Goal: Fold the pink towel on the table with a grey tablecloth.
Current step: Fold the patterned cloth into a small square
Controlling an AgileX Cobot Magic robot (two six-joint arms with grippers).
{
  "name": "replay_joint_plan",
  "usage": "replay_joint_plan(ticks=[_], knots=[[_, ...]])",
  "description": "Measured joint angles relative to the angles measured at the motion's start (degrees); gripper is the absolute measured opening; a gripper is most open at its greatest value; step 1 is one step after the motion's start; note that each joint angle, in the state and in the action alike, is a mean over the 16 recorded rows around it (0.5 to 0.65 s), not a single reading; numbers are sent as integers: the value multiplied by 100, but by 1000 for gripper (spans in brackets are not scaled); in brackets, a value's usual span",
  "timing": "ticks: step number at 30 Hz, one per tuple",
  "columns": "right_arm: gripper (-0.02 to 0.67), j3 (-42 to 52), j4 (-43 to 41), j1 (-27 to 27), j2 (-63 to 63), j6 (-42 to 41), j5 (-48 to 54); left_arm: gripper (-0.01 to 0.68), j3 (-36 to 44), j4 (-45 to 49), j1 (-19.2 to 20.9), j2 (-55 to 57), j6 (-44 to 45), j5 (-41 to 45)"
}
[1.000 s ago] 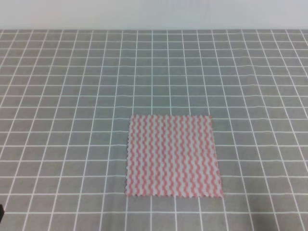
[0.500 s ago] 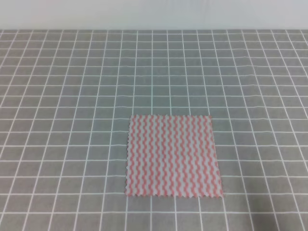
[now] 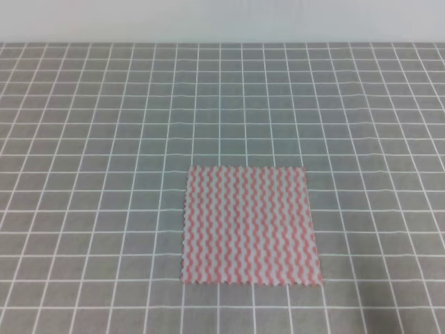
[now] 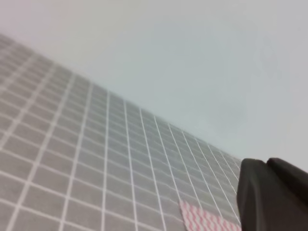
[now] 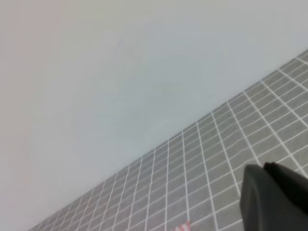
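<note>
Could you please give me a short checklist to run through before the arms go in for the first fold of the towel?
1. Towel lies flat and unfolded on the table: ok.
2. All four towel corners visible from the high view: ok.
3. Nothing lying on the towel: ok.
4. Cloth around the towel free of other things in the high view: ok.
5. Left gripper open and ready: cannot tell; only a dark part shows at the edge of its wrist view.
6. Right gripper open and ready: cannot tell; again only a dark part shows, and neither arm appears in the high view.
</note>
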Motion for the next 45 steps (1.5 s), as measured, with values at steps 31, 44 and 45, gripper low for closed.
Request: replay_joint_plan(ticks=[31, 44, 45], knots=[[-16, -2348, -1275, 0, 4148, -280, 3445, -1, -2524, -582, -271, 5256, 2731, 2478], [-17, -3043, -1228, 1013, 5781, -328, 3247, -1, -2532, -1394, -1150, 5835, 3540, 1920], [-17, -3103, -1226, 1168, 5921, -319, 3176, -1, -2532, -1421, -1192, 5847, 3568, 1888]])
